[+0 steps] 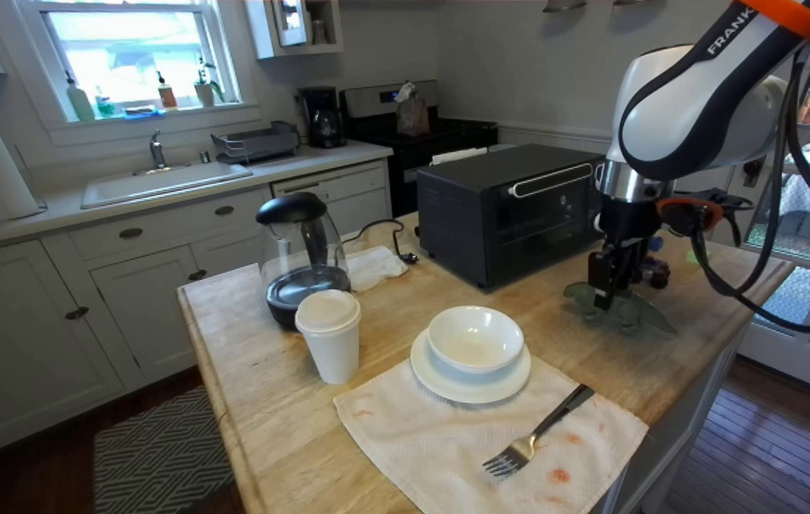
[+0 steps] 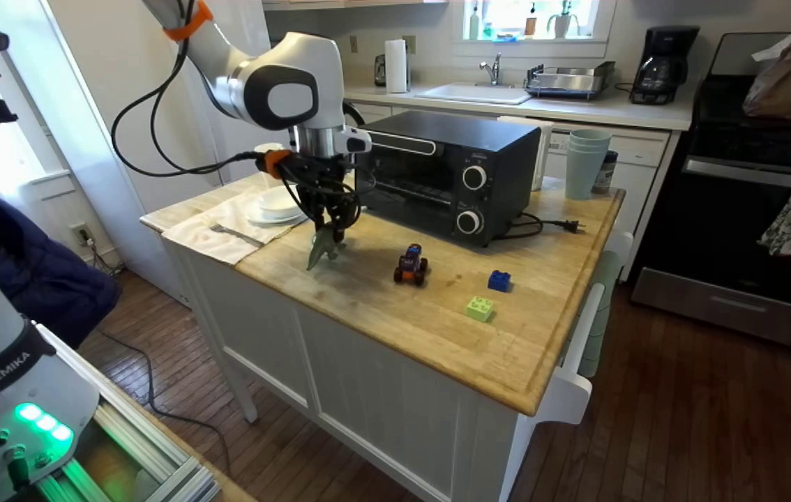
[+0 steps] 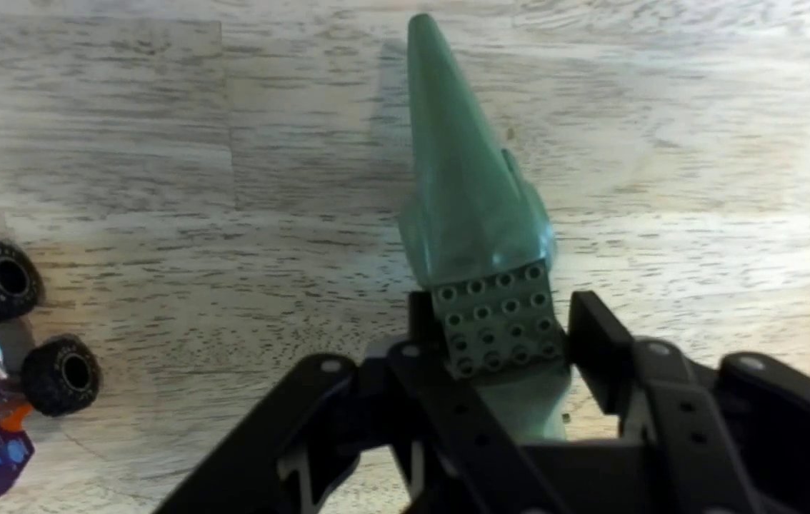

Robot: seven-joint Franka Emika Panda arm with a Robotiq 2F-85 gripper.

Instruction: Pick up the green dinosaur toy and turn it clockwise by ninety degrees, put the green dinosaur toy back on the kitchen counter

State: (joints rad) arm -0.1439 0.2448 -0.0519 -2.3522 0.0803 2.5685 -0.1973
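The green dinosaur toy, small rings dotting its back, is gripped by the claw, tail toward the wooden counter's nearest long edge.

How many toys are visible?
4: the green dinosaur toy between gripper fingers; toy truck, blue brick and lime brick to its right in an exterior view. More may be hidden.

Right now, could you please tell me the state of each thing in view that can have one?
Green dinosaur toy: studded back up; whether lifted, unclear
End effector: astride the toy, grip unclear
Toaster oven: door closed
Kettle: lid down, contents unclear
White cup: upright, lid on
Bowl: upright, empty
Teal cups: stacked together
Black plug: lying loose, unplugged
Base lights: lit green
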